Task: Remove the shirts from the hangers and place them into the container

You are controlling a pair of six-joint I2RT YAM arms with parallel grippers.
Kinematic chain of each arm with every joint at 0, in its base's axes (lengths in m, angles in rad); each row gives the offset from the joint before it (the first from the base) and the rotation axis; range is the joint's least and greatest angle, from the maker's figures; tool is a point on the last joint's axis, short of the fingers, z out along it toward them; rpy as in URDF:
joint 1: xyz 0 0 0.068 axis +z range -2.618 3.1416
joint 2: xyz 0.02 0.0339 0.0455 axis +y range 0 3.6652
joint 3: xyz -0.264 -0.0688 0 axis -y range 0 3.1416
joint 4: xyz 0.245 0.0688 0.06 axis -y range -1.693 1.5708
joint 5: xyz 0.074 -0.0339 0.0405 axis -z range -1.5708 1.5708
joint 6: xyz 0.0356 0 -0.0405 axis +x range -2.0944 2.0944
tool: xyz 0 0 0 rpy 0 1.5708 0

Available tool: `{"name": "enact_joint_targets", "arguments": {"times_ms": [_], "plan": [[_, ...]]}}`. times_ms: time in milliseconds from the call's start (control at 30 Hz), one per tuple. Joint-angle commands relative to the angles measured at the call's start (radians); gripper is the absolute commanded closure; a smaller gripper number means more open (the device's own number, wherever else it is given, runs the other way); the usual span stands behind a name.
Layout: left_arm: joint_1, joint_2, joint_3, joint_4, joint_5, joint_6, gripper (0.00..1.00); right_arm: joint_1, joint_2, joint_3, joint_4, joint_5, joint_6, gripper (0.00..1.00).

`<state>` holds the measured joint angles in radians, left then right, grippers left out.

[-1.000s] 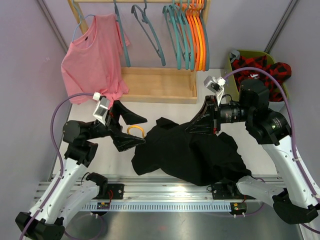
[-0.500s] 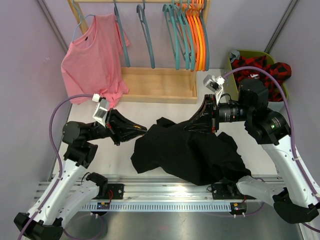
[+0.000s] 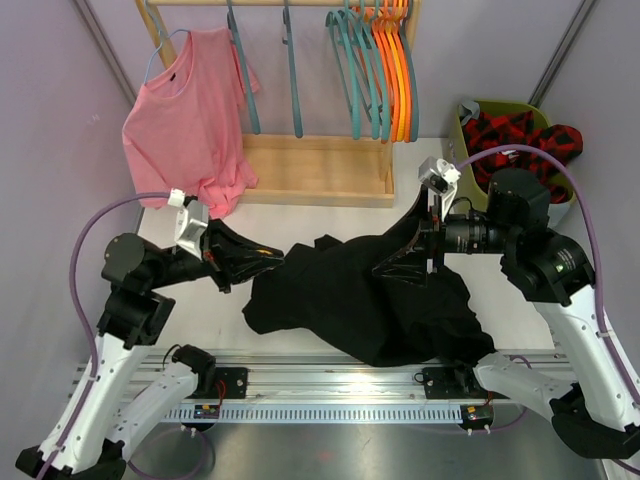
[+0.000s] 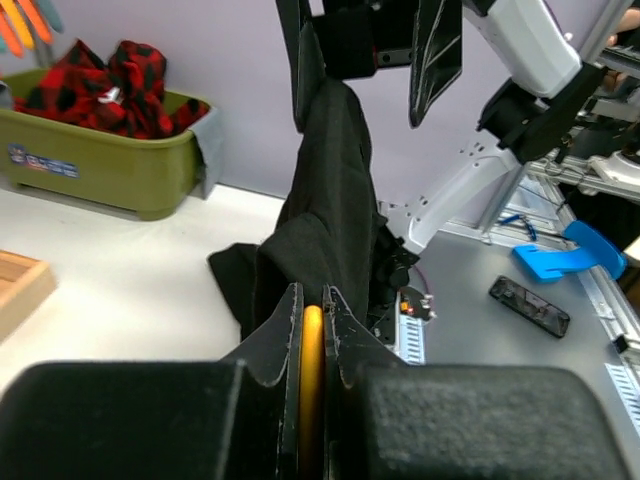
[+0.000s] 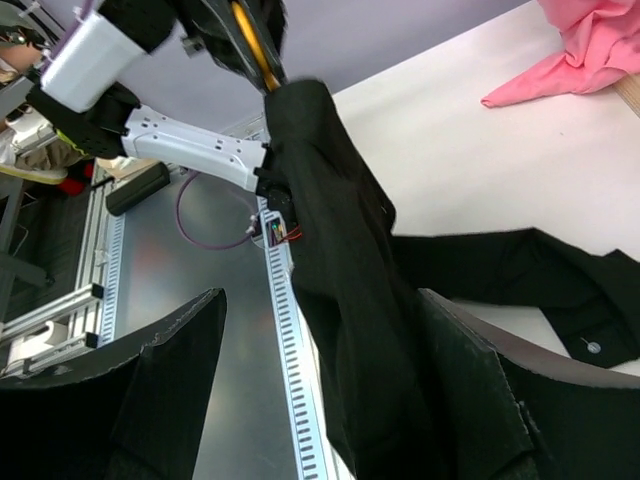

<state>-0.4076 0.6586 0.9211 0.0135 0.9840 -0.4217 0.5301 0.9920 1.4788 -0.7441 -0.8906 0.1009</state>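
The black shirt (image 3: 360,300) lies crumpled mid-table, with one fold lifted up between the two arms. My left gripper (image 3: 272,258) is at its left edge, shut on a yellow hanger (image 4: 312,365) still inside the shirt (image 4: 335,190). My right gripper (image 3: 397,250) stands open over the shirt's back part, and the raised black fold (image 5: 350,300) runs loose between its wide-apart fingers (image 5: 180,350). The olive-green container (image 3: 462,128) at the back right holds the red-and-black plaid shirt (image 3: 520,135). A pink shirt (image 3: 185,110) hangs on a hanger at the rack's left end.
A wooden rack (image 3: 320,170) stands at the back with bare teal hangers (image 3: 350,60) and orange hangers (image 3: 400,70). A metal rail (image 3: 330,385) runs along the near edge. Purple walls close in both sides.
My left gripper closed on the yellow hanger and moved it slightly up and left, shifting the black shirt's edge with it. My right gripper opened and let go of the cloth.
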Motion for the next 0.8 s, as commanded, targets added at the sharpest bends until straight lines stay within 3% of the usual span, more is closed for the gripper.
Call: {"name": "enact_joint_targets", "arguments": {"times_ms": [0,200,300,333,500,667,767], "plan": [[0.001,-0.037,0.113,-0.159,-0.087,0.141,1.00,0.005,-0.027,-0.037,-0.044,0.059,-0.059,0.18],[0.001,-0.053,0.194,-0.250,-0.117,0.176,1.00,0.005,-0.041,-0.087,-0.052,0.067,-0.078,0.28],[0.001,-0.057,0.232,-0.290,-0.136,0.199,1.00,0.005,-0.046,-0.107,-0.046,0.070,-0.078,0.48],[0.001,-0.057,0.246,-0.320,-0.151,0.210,1.00,0.005,-0.046,-0.110,-0.052,0.073,-0.079,0.64],[0.001,-0.062,0.346,-0.452,-0.234,0.309,1.00,0.007,-0.046,-0.112,-0.093,0.116,-0.095,1.00],[0.001,-0.066,0.446,-0.592,-0.335,0.371,1.00,0.004,-0.055,-0.098,-0.150,0.166,-0.159,1.00],[0.001,-0.076,0.470,-0.653,-0.486,0.388,1.00,0.004,-0.069,-0.084,-0.150,0.241,-0.159,1.00]]}}
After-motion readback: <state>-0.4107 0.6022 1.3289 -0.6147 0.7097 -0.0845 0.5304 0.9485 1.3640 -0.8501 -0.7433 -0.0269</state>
